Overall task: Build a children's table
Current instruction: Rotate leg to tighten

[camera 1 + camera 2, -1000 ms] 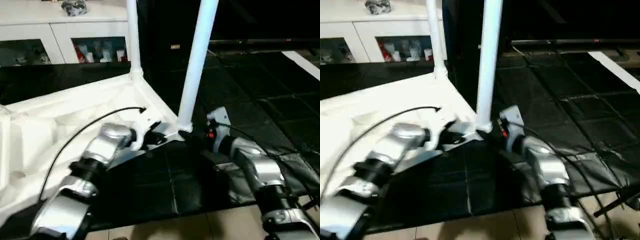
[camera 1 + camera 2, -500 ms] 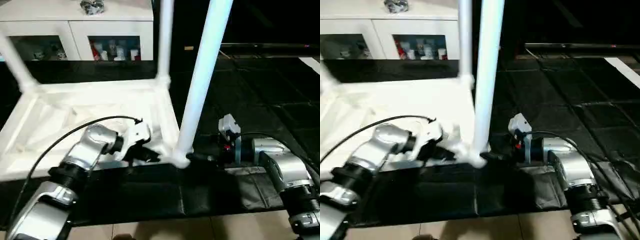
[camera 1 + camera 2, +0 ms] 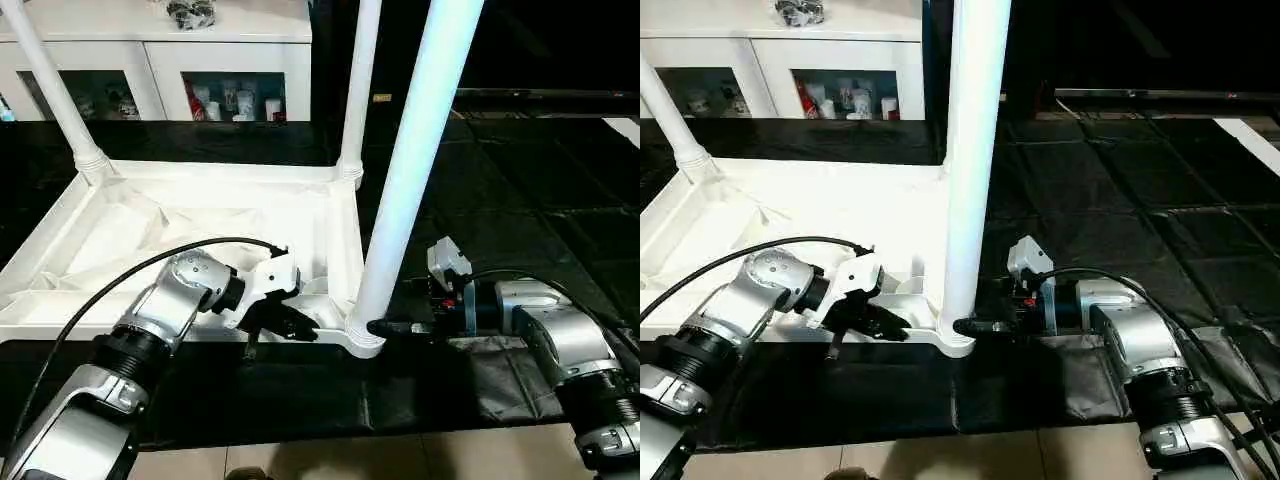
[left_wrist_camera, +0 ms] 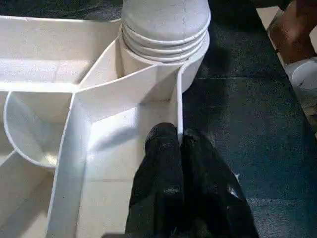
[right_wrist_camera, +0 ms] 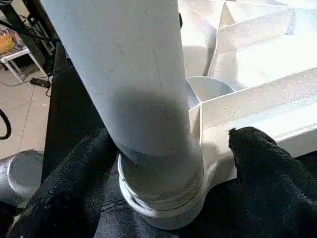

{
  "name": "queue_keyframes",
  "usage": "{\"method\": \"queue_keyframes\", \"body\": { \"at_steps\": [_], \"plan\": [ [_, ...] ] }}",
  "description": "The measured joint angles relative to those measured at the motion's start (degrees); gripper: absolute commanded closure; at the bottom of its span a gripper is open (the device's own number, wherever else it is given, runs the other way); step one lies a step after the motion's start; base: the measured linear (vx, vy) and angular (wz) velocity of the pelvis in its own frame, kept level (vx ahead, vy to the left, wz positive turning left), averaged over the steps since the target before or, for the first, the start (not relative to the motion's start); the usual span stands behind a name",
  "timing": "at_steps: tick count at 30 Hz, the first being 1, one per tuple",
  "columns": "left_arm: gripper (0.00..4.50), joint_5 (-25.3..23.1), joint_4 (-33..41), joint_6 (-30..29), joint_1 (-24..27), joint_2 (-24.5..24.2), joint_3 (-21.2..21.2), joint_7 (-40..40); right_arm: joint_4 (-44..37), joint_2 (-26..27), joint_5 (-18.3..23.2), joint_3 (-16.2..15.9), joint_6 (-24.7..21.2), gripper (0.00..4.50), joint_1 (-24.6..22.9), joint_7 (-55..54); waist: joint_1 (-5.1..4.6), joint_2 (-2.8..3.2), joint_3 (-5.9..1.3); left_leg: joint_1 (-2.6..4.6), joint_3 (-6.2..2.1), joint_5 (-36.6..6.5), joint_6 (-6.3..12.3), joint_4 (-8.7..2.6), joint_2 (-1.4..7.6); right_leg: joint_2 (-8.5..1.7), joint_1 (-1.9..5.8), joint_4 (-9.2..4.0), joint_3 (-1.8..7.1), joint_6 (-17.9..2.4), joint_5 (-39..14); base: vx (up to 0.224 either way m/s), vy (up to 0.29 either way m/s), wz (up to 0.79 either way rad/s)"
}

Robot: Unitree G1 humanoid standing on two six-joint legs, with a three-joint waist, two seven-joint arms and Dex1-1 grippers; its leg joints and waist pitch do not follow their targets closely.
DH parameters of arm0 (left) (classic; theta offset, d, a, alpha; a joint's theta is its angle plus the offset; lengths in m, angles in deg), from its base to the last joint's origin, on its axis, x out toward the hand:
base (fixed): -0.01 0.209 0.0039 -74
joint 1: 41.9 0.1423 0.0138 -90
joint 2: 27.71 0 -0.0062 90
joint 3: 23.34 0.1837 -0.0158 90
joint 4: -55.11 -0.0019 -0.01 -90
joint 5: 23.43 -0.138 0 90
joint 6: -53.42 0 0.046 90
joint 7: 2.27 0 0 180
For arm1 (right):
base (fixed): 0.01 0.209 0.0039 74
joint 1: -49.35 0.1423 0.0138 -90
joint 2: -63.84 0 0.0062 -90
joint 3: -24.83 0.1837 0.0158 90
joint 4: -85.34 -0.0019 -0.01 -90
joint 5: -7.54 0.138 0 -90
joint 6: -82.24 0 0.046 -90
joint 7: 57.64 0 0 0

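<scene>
The white table top [image 3: 200, 215] lies upside down on a black mat, ribbed underside up. Three white legs stand in its corners: the near right leg [image 3: 415, 160], the far right leg [image 3: 358, 90] and the far left leg [image 3: 50, 85]. My left gripper [image 4: 179, 136] is shut on the thin rim wall of the top, just beside the near right corner socket [image 4: 163, 29]. My right gripper [image 3: 385, 327] reaches that corner from the other side. It is open, with one finger [image 5: 64, 188] on each side of the near right leg's base [image 5: 158, 183].
The black mat [image 3: 500, 200] spreads to the right and behind the top. A white cabinet [image 3: 160, 45] with glass doors stands at the back. Bare light floor [image 3: 400, 455] begins at the mat's near edge. A black cable [image 3: 130, 275] arcs over my left forearm.
The whole picture has swung and levelled, so the camera moved. Both grippers stay at the same near right corner, the left shut on the rim and the right open around the leg's base.
</scene>
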Motion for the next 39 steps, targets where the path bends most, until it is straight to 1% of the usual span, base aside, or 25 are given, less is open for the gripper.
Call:
{"method": "queue_keyframes", "body": {
  "at_steps": [15, 18, 20, 21, 22, 23, 25, 26, 27, 29, 31, 33, 39],
  "plan": [
    [4.50, 0.0, 0.0, 0.0, 0.0, 0.0, 0.0, 0.0, 0.0, 0.0, 0.0, 0.0, 0.0, 0.63, 0.0, 0.0, 0.02, 0.00, 0.00, 0.00, 0.00, 0.0, 0.00, 0.00, 0.00, 0.00, 0.00, 0.01, 0.00, 0.0, 0.0, 0.000, 0.000, 0.00],
    [4.50, -0.2, 0.1, 0.5, 0.0, -0.3, 0.1, 0.0, 2.4, 0.6, 0.0, -1.1, 0.1, 0.98, 1.6, 2.2, -0.24, -0.09, -0.01, -0.01, 0.01, 0.0, 0.00, 0.00, 0.00, 0.00, 0.00, 0.05, 0.00, 0.0, 0.0, 0.000, 0.000, 0.00],
    [4.50, -0.8, 0.1, 1.2, 0.0, 0.0, 0.2, -0.7, 4.5, 2.1, 0.1, -2.6, 0.1, 1.00, 3.4, 4.5, -0.19, -0.09, -0.02, 0.00, 0.00, 0.0, 0.00, 0.03, 0.02, 0.00, 0.02, 0.05, -0.02, 0.0, 0.0, 0.000, 0.000, 0.00],
    [4.50, -0.8, 0.1, 1.5, 0.0, 0.1, 0.4, -0.8, 4.6, 2.7, 0.2, -2.9, 0.1, 1.27, 3.8, 4.6, -0.02, -0.09, -0.02, 0.00, 0.00, 0.0, 0.00, 0.06, 0.02, 0.00, 0.02, 0.06, -0.01, 0.0, 0.0, 0.000, 0.000, 0.00],
    [4.50, -0.8, 0.1, 1.6, 0.0, 0.3, 0.5, -1.0, 4.6, 2.9, 0.4, -3.0, 0.1, 1.27, 4.1, 5.0, 0.18, -0.10, -0.02, -0.01, 0.00, 0.0, 0.02, 0.09, 0.02, 0.00, 0.06, 0.05, 0.00, 0.0, 0.0, 0.000, 0.000, 0.00],
    [4.50, -0.8, 0.1, 1.7, 0.0, 0.4, 0.7, -1.3, 4.6, 2.9, 0.5, -3.0, 0.1, 1.36, 4.1, 5.0, 0.34, -0.13, -0.04, -0.02, 0.00, 0.0, 0.03, 0.12, 0.03, 0.00, 0.10, 0.04, 0.02, 0.0, 0.0, 0.000, 0.000, 0.00],
    [4.50, -0.8, 0.1, 1.7, 0.0, 0.4, 1.0, -1.3, 4.6, 2.8, 0.6, -2.9, 0.1, 1.45, 4.1, 5.0, 0.34, -0.15, -0.05, -0.02, 0.01, 0.0, 0.05, 0.13, 0.01, -0.01, 0.12, 0.02, 0.04, 0.0, 0.0, 0.000, 0.000, 0.00],
    [4.50, -0.8, 0.1, 1.7, 0.0, 0.4, 1.0, -1.2, 4.6, 2.8, 0.6, -2.9, 0.1, 1.65, 4.1, 5.0, 0.34, -0.15, -0.05, -0.02, 0.02, 0.0, 0.05, 0.13, 0.01, -0.02, 0.12, 0.03, 0.04, 0.0, 0.0, 0.000, 0.000, 0.00],
    [4.50, -0.8, 0.1, 1.7, 0.0, 0.3, 1.0, -1.2, 4.6, 2.8, 0.6, -2.9, 0.1, 1.65, 4.1, 5.0, 0.34, -0.15, -0.05, -0.02, 0.02, 0.0, 0.04, 0.12, 0.02, -0.02, 0.11, 0.05, 0.03, 0.0, 0.0, 0.000, 0.000, 0.00],
    [4.50, -0.8, 0.1, 1.8, 0.0, 0.3, 1.0, -1.2, 5.1, 2.8, 0.6, -2.8, 0.3, 1.87, 4.4, 5.0, 0.36, -0.15, -0.06, -0.01, 0.01, 0.0, 0.04, 0.10, 0.02, -0.02, 0.11, 0.07, 0.03, 0.0, 0.0, 0.000, 0.000, 0.00],
    [4.50, -0.8, 0.1, 1.8, 0.0, 0.3, 1.0, -1.2, 5.7, 2.9, 0.5, -2.8, 0.9, 1.94, 4.6, 5.0, 0.36, -0.15, -0.06, -0.01, 0.01, 0.0, 0.04, 0.11, 0.02, -0.02, 0.12, 0.07, 0.03, 0.0, 0.0, 0.000, 0.000, 0.00],
    [4.50, -0.8, 0.1, 2.0, 0.0, 0.3, 1.1, -1.3, 6.2, 3.0, 0.5, -2.9, 1.4, 2.13, 4.9, 5.1, 0.36, -0.16, -0.06, -0.01, 0.01, 0.0, 0.04, 0.12, 0.02, -0.02, 0.12, 0.07, 0.03, 0.0, 0.0, 0.000, 0.000, 0.00],
    [4.50, -0.7, -0.2, 1.2, 0.0, 0.9, 0.8, -2.0, 6.2, 2.8, 0.3, -2.8, 1.9, 2.29, 4.8, 5.0, 0.48, -0.12, -0.09, 0.04, 0.01, 0.0, 0.04, 0.14, 0.01, -0.03, 0.20, 0.07, 0.03, 0.0, 0.0, 0.000, 0.000, 0.00]
  ]
}}
